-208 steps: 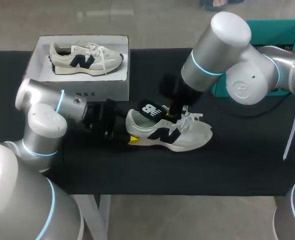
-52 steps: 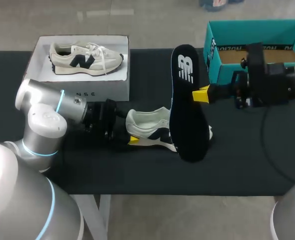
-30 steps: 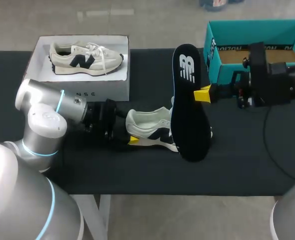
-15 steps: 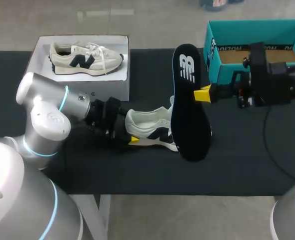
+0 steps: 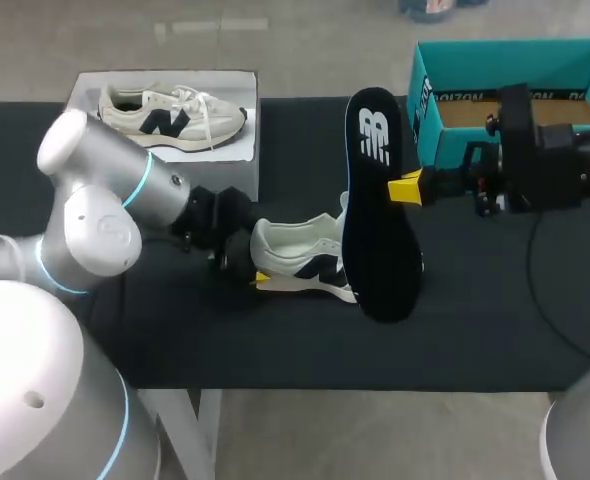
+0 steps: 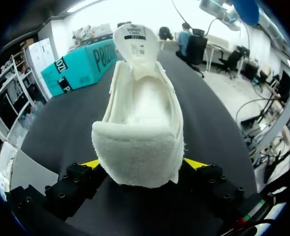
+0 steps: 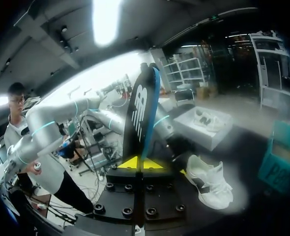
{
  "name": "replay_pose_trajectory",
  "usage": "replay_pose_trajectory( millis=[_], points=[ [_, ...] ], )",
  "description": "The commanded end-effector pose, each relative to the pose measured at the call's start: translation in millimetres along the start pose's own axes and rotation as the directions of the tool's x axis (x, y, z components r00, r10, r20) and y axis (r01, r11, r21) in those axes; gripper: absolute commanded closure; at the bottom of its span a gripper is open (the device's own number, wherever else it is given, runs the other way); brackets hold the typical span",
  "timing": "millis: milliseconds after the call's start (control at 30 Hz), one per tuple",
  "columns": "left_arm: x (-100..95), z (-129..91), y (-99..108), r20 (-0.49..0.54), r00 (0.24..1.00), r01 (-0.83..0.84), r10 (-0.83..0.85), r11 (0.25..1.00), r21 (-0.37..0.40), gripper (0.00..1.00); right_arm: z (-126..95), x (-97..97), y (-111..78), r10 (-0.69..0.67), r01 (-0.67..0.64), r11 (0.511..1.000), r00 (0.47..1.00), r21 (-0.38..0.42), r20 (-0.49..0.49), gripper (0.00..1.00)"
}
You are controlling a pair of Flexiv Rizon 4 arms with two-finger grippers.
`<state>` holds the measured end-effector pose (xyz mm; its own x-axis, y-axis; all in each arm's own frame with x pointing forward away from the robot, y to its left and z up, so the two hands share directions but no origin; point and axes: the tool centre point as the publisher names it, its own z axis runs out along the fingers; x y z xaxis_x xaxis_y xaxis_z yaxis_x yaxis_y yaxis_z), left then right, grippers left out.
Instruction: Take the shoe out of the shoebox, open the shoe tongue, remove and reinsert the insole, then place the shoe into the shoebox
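Black insole (image 5: 375,210) is hanging crosswise over the shoe (image 5: 300,262), toe end; right gripper (image 5: 405,188) is pinching its edge, left gripper (image 6: 142,167) is clamping the heel.

My head camera sits high behind the robot, looking steeply down on the table (image 5: 495,330). The left wrist camera sits low, very close behind the heel of the shoe (image 6: 140,128), facing along it. The right wrist camera, held higher, faces along the upright insole (image 7: 141,115) and across the table. All three take in the shoe.
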<state>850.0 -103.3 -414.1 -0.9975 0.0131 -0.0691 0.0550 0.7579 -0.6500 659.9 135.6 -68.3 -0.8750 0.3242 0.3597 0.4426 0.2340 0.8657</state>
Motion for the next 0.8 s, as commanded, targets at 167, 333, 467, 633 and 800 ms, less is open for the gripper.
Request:
replay_pose_trajectory(
  millis=[167, 333, 467, 633, 800],
  points=[
    [2.3, -7, -15, -0.085, 0.996, -0.032, 0.002, 0.935, -0.354, 0.00, 2, -0.4, -0.2, 0.002, -0.002, 1.000, 1.000, 0.001, 0.002, 1.00],
    [1.7, -16, -19, -0.049, 0.999, -0.034, 0.015, 0.914, -0.404, 0.00, 2, -0.4, -0.2, 0.002, -0.002, 1.000, 1.000, 0.001, 0.002, 1.00],
    [-0.5, -24, -24, -0.021, 0.999, -0.043, 0.037, 0.883, -0.468, 0.00, 2, -0.4, -0.2, 0.002, -0.002, 1.000, 1.000, 0.001, 0.002, 1.00],
    [1.4, -32, -35, -0.049, 0.998, -0.064, 0.045, 0.858, -0.509, 0.00, 2, -0.4, -0.2, 0.002, -0.002, 1.000, 1.000, 0.001, 0.002, 1.00],
    [-1.3, -36, -38, -0.062, 0.998, -0.028, -0.005, 0.851, -0.524, 0.00, 2, -0.4, -0.2, 0.002, -0.002, 1.000, 1.000, 0.001, 0.002, 1.00]
  ],
)
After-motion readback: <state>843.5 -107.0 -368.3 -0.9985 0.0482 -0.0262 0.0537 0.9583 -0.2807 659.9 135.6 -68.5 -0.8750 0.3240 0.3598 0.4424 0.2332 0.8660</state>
